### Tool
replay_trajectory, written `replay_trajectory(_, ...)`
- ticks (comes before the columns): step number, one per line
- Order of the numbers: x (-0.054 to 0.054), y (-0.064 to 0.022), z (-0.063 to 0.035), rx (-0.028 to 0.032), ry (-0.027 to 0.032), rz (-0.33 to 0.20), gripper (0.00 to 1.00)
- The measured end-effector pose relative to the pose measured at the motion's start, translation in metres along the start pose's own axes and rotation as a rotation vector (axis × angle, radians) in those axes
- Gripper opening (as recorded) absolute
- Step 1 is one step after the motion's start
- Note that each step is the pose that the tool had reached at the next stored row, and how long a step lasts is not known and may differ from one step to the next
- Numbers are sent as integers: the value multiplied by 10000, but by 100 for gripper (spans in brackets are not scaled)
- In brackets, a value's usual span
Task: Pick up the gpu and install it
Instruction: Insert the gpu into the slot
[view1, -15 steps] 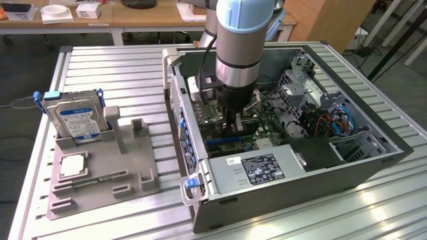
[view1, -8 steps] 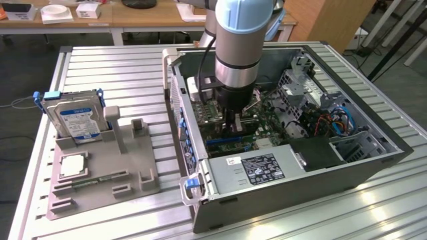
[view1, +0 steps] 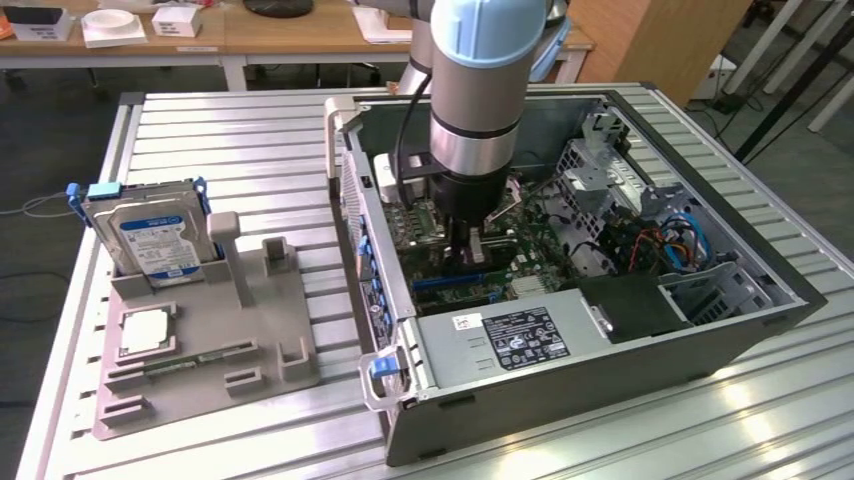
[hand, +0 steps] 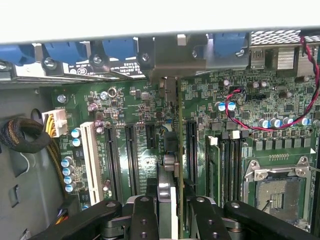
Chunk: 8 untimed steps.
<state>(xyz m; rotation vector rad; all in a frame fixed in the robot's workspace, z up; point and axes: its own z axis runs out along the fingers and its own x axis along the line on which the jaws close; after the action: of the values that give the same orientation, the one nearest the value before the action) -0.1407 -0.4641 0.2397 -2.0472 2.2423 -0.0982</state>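
Wrist view's got the gpu edge-on over the motherboard, pinched tight between the gripper fingers. Exterior view has the arm reaching down inside the open computer case on the bench, hard drive well apart.

Partly hidden gpu in gripper
Seen edge-on, faces out of sight (lower end cut off at the wrist view's edge, as are the fingers).
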Motion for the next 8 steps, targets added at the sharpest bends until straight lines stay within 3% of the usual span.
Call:
replay_trajectory(2, 1, 0, -1, -41, 5, 0, 29)
replay_trajectory(8, 2, 1, 15, -43, 5, 1, 29)
